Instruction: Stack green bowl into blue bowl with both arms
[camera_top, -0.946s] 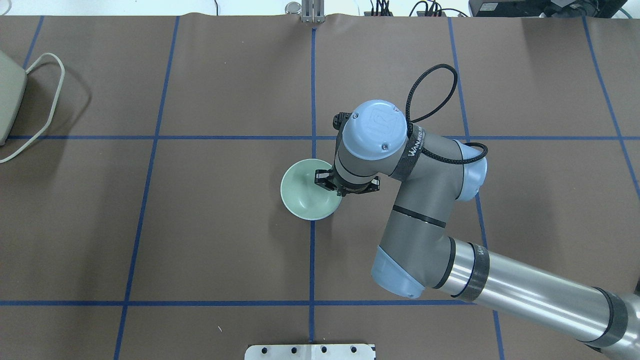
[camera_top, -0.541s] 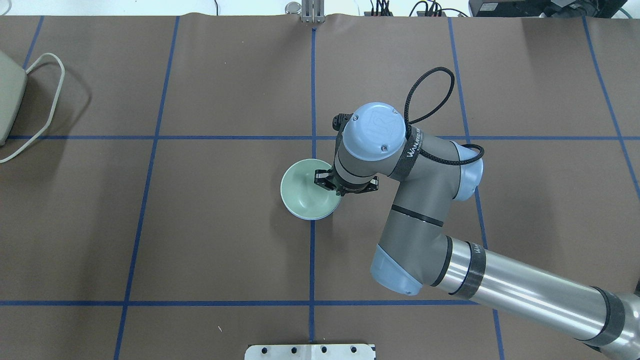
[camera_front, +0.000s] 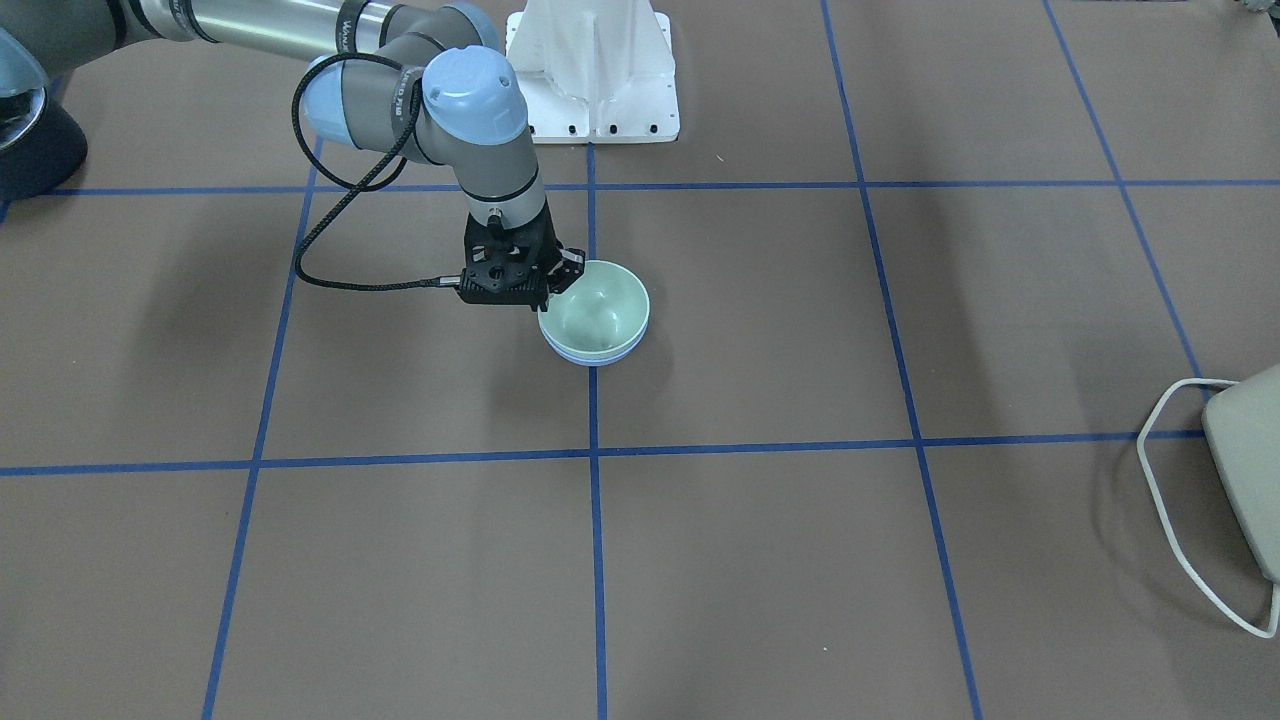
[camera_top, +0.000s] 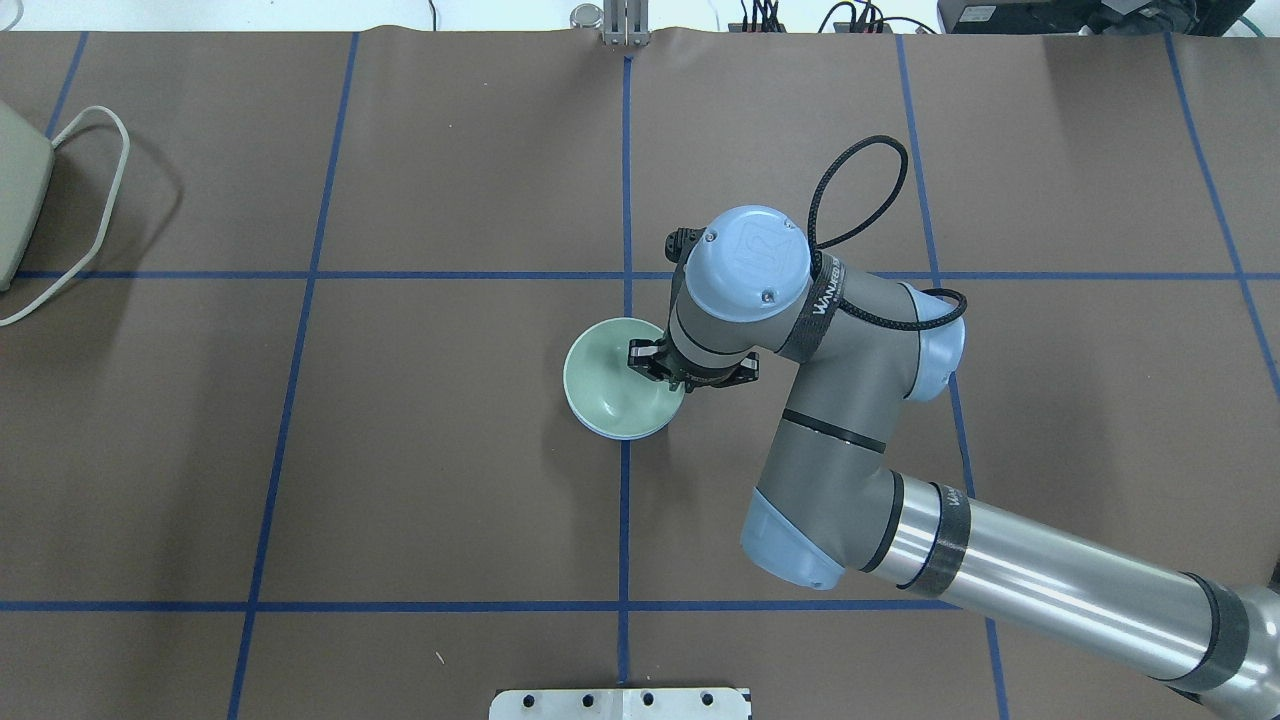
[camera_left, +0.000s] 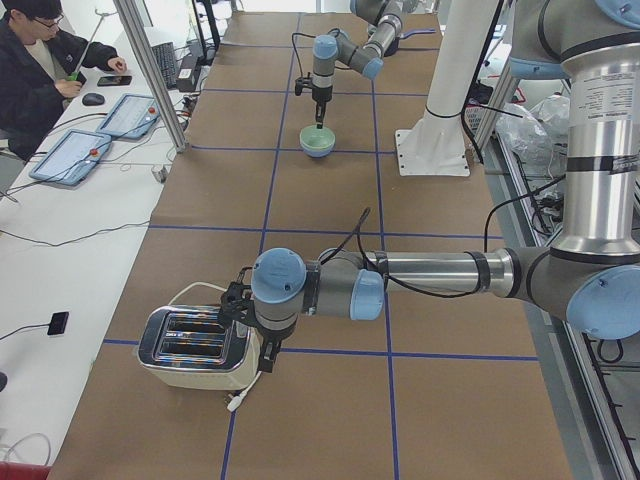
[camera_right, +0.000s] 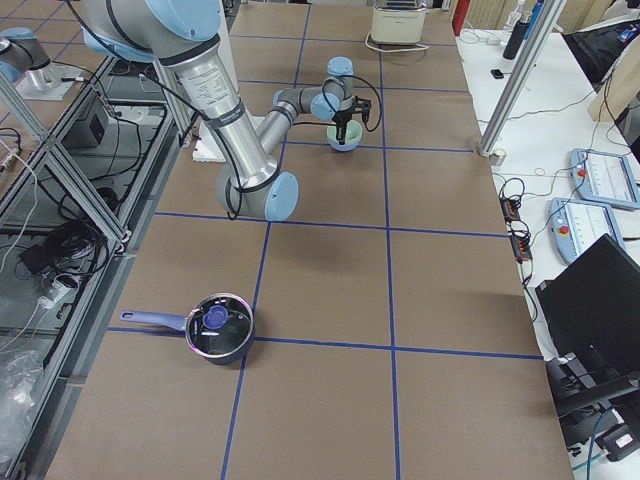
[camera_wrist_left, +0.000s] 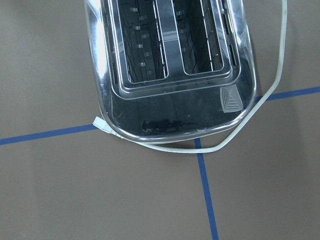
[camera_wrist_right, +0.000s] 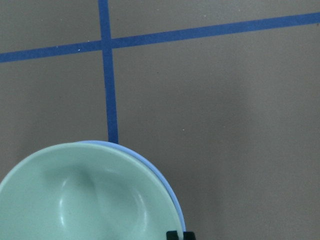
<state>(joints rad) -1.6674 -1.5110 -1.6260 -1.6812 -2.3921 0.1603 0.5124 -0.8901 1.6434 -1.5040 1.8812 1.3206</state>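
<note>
The green bowl (camera_top: 610, 385) sits nested inside the blue bowl (camera_front: 590, 357) near the table's middle. Only a thin blue rim (camera_wrist_right: 165, 180) shows under the green bowl (camera_wrist_right: 90, 200). My right gripper (camera_top: 652, 360) comes down on the green bowl's rim on the side nearest that arm, its fingers closed across the rim; one fingertip (camera_wrist_right: 175, 235) shows at the bottom edge of the right wrist view. My left gripper (camera_left: 262, 352) hangs over a toaster far from the bowls. It shows only in the exterior left view, so I cannot tell if it is open or shut.
A chrome and cream toaster (camera_wrist_left: 170, 75) with a white cord stands at the table's left end (camera_top: 15, 200). A dark pot with a blue handle (camera_right: 220, 328) sits at the right end. The white base pedestal (camera_front: 592, 70) stands behind the bowls.
My right arm has sunk slightly with the green bowl, which now rests lower in the blue bowl. The left arm is not seen in the earlier frames.
</note>
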